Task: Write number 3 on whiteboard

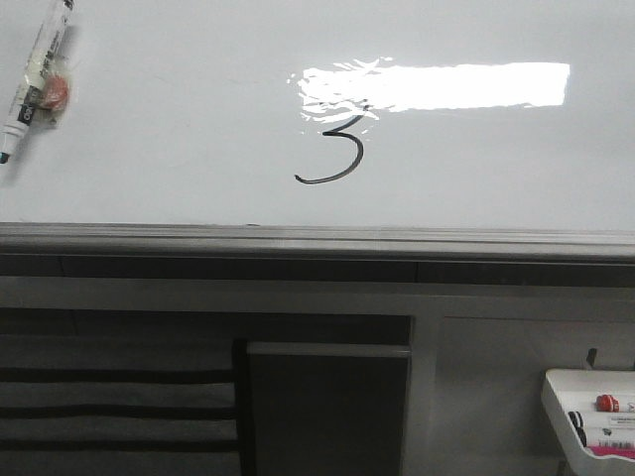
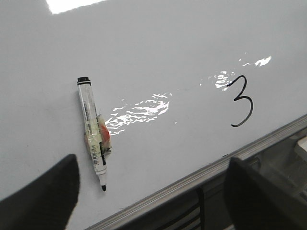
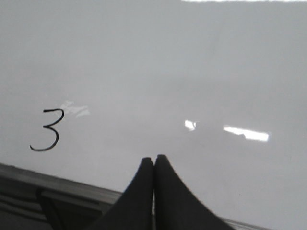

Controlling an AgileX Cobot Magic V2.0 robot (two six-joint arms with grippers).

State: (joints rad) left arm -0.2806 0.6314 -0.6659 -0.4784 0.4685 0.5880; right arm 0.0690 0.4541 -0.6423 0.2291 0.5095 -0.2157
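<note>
A thin black hand-drawn number 3 [image 1: 337,151] with a long curved lower tail is on the glossy whiteboard [image 1: 179,129], just under the bright light reflection. It also shows in the left wrist view [image 2: 242,101] and the right wrist view [image 3: 48,130]. A black marker [image 1: 35,74], uncapped and wrapped with tape, lies on the board at the far left; it also shows in the left wrist view [image 2: 93,133]. My left gripper [image 2: 153,191] is open and empty, close to the marker's tip. My right gripper [image 3: 154,160] is shut and empty over the board, to the right of the 3.
The whiteboard's grey metal frame edge [image 1: 317,240] runs along its near side. Below it are a dark cabinet panel [image 1: 327,412] and slatted vents. A small white marker tray [image 1: 595,412] with markers stands at the lower right.
</note>
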